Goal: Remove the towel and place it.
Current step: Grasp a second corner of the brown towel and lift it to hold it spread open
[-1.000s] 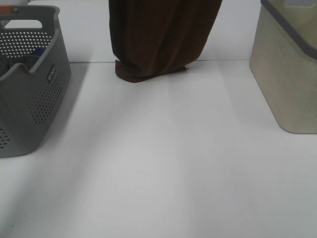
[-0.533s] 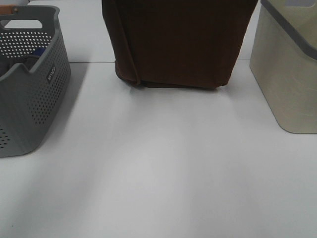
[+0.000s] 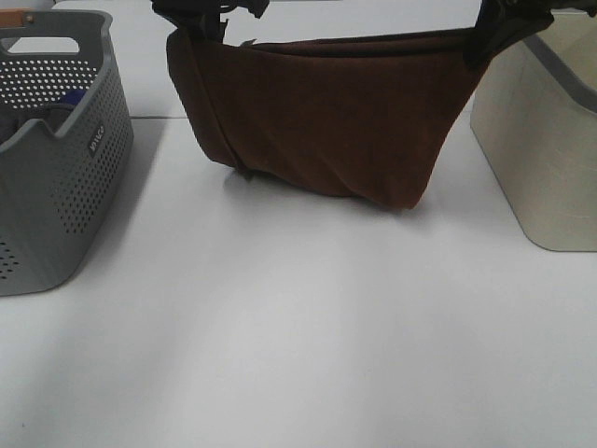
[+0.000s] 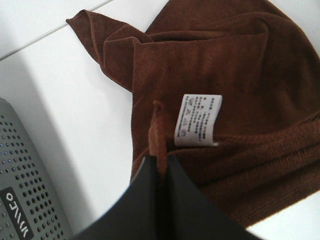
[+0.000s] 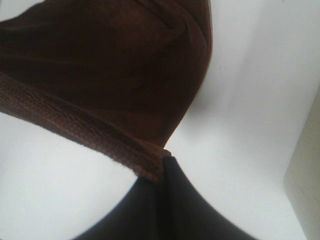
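The dark brown towel [image 3: 336, 112] hangs spread between both grippers above the white table, its lower fold touching the table near the middle back. My left gripper [image 3: 201, 11] is shut on the towel's upper left corner; the left wrist view shows the hem pinched in the black fingers [image 4: 161, 165] with the white tag [image 4: 197, 120] beside it. My right gripper [image 3: 499, 21] is shut on the upper right corner; the right wrist view shows the hem [image 5: 100, 135] clamped in the fingers [image 5: 164, 167].
A grey perforated basket [image 3: 56, 140] stands at the left with dark cloth inside. A beige bin [image 3: 541, 131] with a grey rim stands at the right. The white table [image 3: 298, 327] lies in front of the towel.
The towel has been spread wide and lowered: it hung bunched, then opened sideways, and now sags between both grippers, which have come into view at the top.
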Robot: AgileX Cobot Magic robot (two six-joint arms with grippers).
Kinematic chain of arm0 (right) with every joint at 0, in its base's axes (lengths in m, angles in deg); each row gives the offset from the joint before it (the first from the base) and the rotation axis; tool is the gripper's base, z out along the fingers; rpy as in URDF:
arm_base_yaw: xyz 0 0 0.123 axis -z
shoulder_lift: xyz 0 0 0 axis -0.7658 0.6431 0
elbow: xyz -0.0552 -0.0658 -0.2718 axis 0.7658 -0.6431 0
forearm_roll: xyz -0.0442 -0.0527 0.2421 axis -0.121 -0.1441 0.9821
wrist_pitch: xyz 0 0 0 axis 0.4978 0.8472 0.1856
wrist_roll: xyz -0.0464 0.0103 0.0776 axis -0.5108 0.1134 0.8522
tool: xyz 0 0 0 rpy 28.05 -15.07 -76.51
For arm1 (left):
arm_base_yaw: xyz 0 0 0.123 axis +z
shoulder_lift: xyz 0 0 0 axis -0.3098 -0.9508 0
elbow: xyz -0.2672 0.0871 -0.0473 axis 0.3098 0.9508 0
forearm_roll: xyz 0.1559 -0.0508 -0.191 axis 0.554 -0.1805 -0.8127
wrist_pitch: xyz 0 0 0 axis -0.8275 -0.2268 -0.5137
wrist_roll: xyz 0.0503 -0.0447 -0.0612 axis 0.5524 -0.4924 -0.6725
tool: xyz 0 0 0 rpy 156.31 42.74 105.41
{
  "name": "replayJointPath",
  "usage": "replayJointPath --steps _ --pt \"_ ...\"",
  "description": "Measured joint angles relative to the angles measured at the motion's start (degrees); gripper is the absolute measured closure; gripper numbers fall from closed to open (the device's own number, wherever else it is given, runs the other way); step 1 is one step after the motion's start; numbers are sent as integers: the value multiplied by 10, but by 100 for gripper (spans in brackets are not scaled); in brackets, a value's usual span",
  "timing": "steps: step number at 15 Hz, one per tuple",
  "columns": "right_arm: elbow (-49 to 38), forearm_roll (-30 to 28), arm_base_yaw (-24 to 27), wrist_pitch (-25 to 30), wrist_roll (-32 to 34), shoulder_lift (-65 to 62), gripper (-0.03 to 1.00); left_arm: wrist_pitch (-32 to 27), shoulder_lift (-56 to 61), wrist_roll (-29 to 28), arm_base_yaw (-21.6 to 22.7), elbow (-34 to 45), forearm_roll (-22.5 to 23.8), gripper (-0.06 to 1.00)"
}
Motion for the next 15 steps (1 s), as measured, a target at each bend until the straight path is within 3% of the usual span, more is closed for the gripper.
replayJointPath --steps 2,4,8,15 --pt "-57 3 0 0 0 -34 97 -1 34 -13 -1 25 -12 93" --pt "-122 10 0 -1 0 -74 97 0 86 -25 -14 106 -19 93" --pt "-262 19 0 -1 0 -158 97 1 178 -60 -73 291 -19 93" --pt "-475 73 0 0 0 -262 97 10 279 -140 -154 504 -29 93"
